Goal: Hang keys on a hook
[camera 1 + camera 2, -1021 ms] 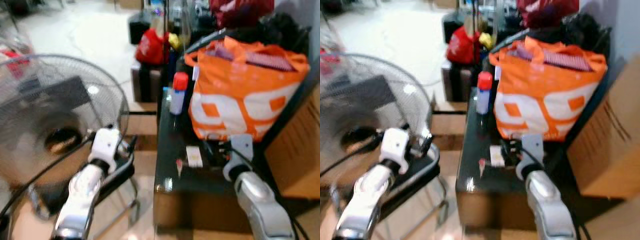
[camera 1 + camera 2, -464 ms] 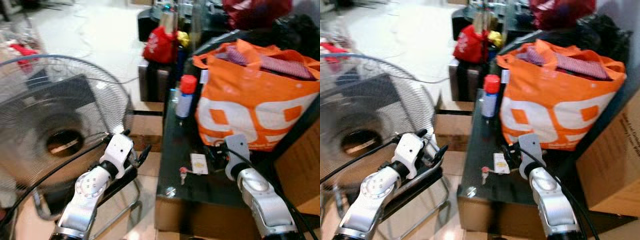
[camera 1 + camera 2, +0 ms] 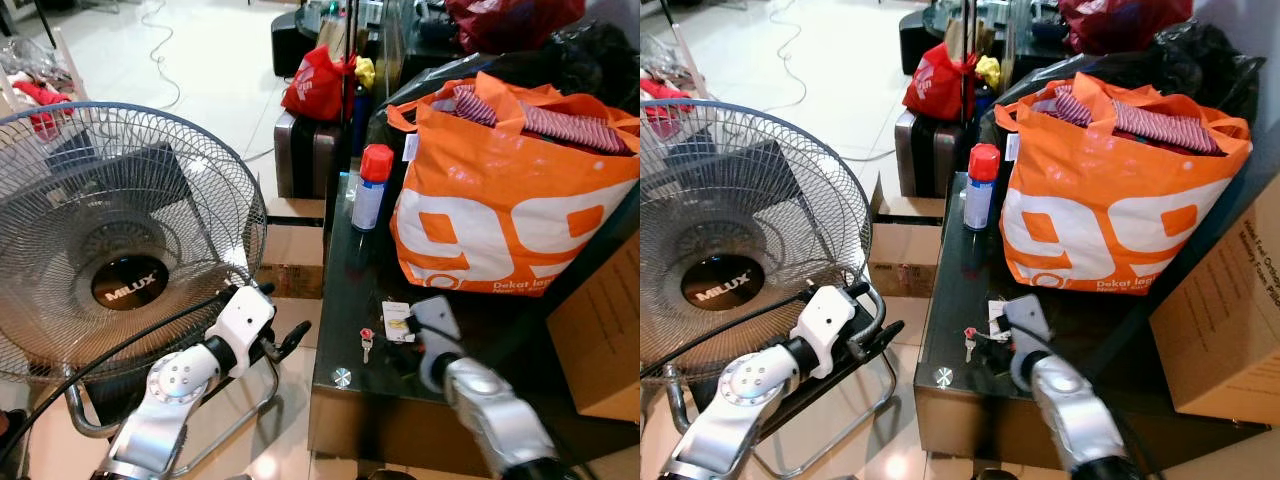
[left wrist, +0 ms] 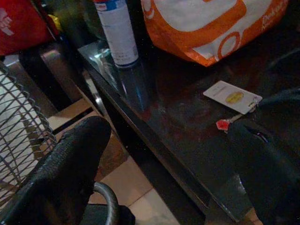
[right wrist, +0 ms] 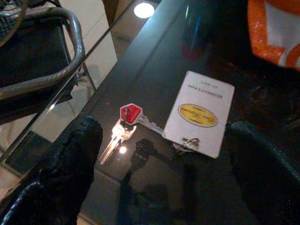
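Observation:
A bunch of keys (image 5: 125,121), one with a red head, lies flat on the dark glass table (image 3: 350,270), ringed to a white tag card (image 5: 199,112). My right gripper (image 5: 164,129) hovers low over them, open, one black finger (image 5: 70,159) on each side, touching nothing. From the head the keys (image 3: 366,342) and the tag card (image 3: 397,322) lie just left of my right gripper (image 3: 405,350). My left gripper (image 3: 280,320) stands open beside the table's left edge, above a chair frame, holding nothing. It looks across at the keys (image 4: 222,124).
A large standing fan (image 3: 120,240) fills the left. An orange bag (image 3: 510,220) and a spray can (image 3: 371,188) stand on the table behind the keys. A cardboard box (image 3: 600,340) is at the right. A metal chair frame (image 3: 250,400) sits under my left arm.
The head camera has steadied and the picture is sharper. My right gripper has moved left and down, closer to the keys. The left arm has barely shifted.

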`<state>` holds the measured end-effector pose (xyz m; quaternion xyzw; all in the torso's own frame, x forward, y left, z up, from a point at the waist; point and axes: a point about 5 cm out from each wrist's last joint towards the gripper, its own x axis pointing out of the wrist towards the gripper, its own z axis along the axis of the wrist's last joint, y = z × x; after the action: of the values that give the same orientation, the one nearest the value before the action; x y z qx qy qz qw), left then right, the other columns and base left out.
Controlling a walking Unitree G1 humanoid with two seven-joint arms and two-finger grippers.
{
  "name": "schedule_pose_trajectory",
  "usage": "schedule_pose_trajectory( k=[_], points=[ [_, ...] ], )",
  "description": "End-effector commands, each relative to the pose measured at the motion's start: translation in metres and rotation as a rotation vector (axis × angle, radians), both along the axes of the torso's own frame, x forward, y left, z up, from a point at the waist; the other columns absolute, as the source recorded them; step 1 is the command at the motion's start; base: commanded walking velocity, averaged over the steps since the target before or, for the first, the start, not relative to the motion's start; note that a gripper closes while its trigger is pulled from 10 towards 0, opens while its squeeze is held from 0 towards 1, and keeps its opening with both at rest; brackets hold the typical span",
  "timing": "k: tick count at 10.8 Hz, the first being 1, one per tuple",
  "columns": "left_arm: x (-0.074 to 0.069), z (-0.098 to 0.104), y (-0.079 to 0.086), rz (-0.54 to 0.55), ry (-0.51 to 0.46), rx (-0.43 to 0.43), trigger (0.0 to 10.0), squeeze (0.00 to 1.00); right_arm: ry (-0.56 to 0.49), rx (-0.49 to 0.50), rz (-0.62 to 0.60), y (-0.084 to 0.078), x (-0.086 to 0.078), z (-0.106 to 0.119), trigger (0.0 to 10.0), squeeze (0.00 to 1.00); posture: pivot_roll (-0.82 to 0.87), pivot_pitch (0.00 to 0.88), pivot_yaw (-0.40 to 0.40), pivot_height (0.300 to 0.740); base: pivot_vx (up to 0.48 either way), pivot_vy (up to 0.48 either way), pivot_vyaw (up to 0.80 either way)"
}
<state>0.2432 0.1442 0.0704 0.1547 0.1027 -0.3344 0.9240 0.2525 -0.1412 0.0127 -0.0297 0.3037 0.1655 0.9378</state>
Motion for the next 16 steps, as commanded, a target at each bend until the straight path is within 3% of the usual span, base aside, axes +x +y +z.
schedule_pose_trajectory(
  k=[1, 2, 3, 4, 5, 6, 8, 9, 16],
  points=[
    [0.0, 0.001, 0.001, -0.009, 0.009, 0.004, 10.0, 0.0, -0.021, 0.0, -0.029, -0.002, 0.005, 0.002, 10.0, 1.0, -0.12, 0.084, -0.011, 0.74, 0.0, 0.0, 0.0],
    [0.0, 0.001, 0.004, -0.015, 0.02, 0.014, 10.0, 0.0, -0.004, -0.005, -0.045, 0.004, 0.009, -0.001, 10.0, 1.0, -0.12, 0.099, -0.007, 0.74, 0.0, 0.0, 0.0],
    [-0.001, 0.0, 0.006, -0.016, 0.026, 0.014, 10.0, 0.0, 0.005, -0.002, -0.067, 0.008, 0.012, -0.002, 10.0, 0.83, -0.12, 0.109, -0.003, 0.74, 0.0, 0.0, 0.0],
    [-0.002, 0.0, 0.005, -0.019, 0.031, 0.014, 10.0, 0.0, 0.033, -0.048, -0.152, 0.005, 0.016, -0.009, 10.0, 0.0, -0.12, 0.12, -0.002, 0.74, 0.0, 0.0, 0.0],
    [-0.002, 0.0, 0.005, -0.021, 0.033, 0.014, 10.0, 0.0, 0.05, -0.05, -0.193, 0.001, 0.018, -0.012, 10.0, 0.0, -0.12, 0.122, -0.002, 0.74, 0.0, 0.0, 0.0],
    [-0.002, 0.0, 0.005, -0.024, 0.034, 0.014, 10.0, 0.0, 0.055, -0.069, -0.254, -0.003, 0.022, -0.015, 3.9, 0.0, -0.12, 0.13, -0.006, 0.74, 0.0, 0.0, 0.0],
    [-0.003, 0.001, 0.005, -0.024, 0.036, 0.014, 10.0, 0.0, 0.049, -0.109, -0.297, -0.007, 0.026, -0.014, 0.0, 0.0, -0.11, 0.13, -0.01, 0.74, 0.0, 0.0, 0.0],
    [-0.004, 0.001, 0.005, -0.026, 0.039, 0.014, 10.0, 0.0, 0.049, -0.144, -0.302, -0.009, 0.027, -0.014, 0.0, 0.0, -0.11, 0.129, -0.011, 0.74, 0.0, 0.0, 0.0],
    [-0.004, -0.001, 0.001, -0.047, 0.049, 0.011, 10.0, 0.0, 0.183, -0.09, -0.237, -0.007, 0.012, -0.026, 0.0, 0.0, -0.13, 0.119, -0.014, 0.74, 0.0, 0.0, 0.0]
  ],
)
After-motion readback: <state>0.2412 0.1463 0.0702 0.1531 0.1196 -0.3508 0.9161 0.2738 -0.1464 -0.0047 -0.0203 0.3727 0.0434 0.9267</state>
